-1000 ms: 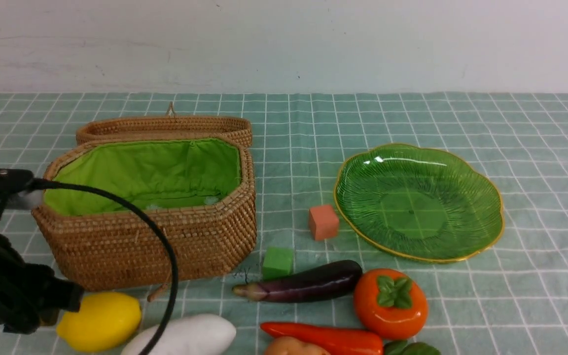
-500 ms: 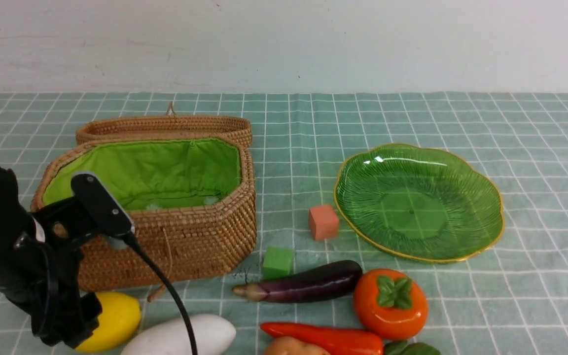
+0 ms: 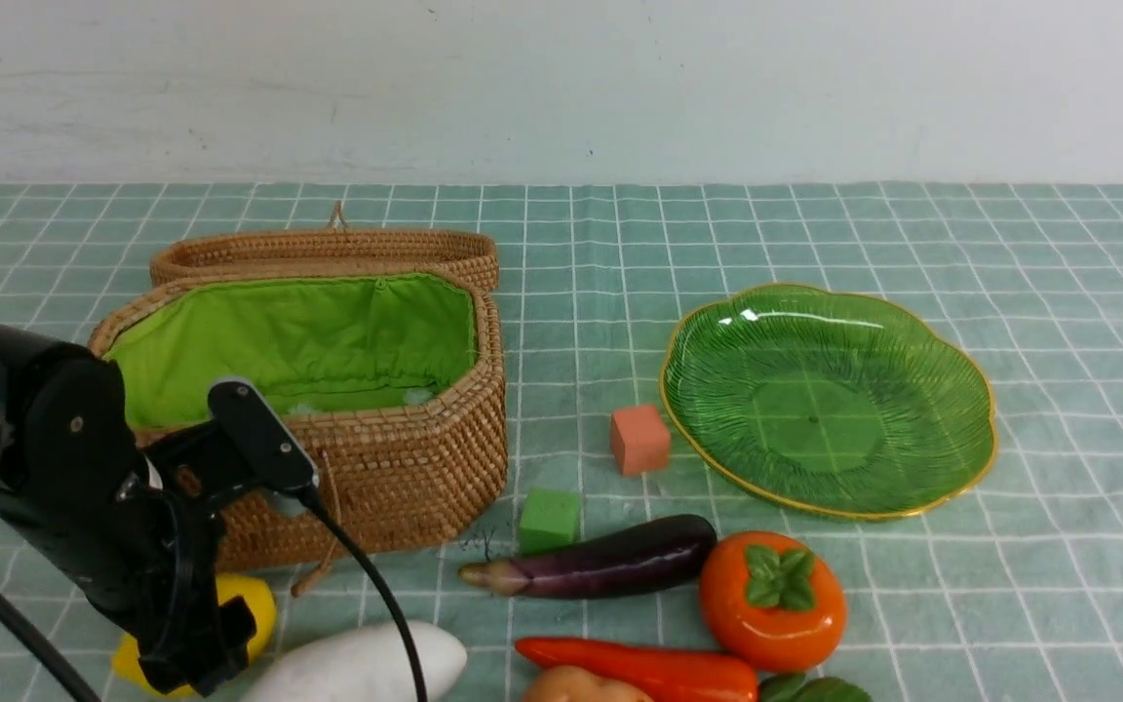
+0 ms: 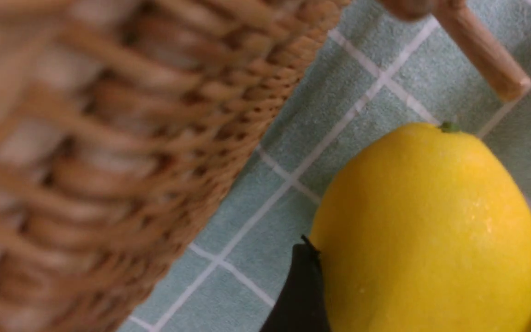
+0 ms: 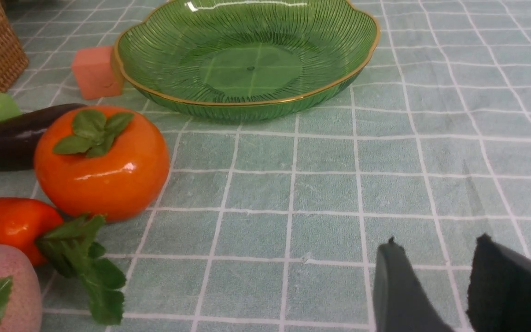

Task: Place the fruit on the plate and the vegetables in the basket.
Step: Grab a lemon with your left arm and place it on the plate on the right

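Observation:
A yellow lemon (image 3: 257, 602) lies on the cloth in front of the wicker basket (image 3: 376, 468). My left gripper (image 4: 427, 295) is open, with one black finger (image 4: 302, 290) on each side of the lemon (image 4: 431, 221). To the right lie the white vegetable (image 3: 357, 663), eggplant (image 3: 610, 565), carrot (image 3: 649, 671), persimmon (image 3: 771, 600) and part of the peach (image 3: 576, 687). The green plate (image 3: 825, 409) holds nothing. My right gripper (image 5: 436, 249) hovers open over bare cloth, right of the persimmon (image 5: 102, 166) and nearer than the plate (image 5: 247, 60). It is outside the front view.
The basket's lid (image 3: 328, 252) leans behind it, and a wooden toggle (image 4: 482, 53) hangs off its front. A salmon cube (image 3: 639, 439) sits by the plate's left edge. A green cube (image 3: 550, 520) sits behind the eggplant's stem end.
My left arm has swung in from the left edge and come down over the lemon, now covering most of it. Its jaws have opened wider. Nothing on the cloth has shifted.

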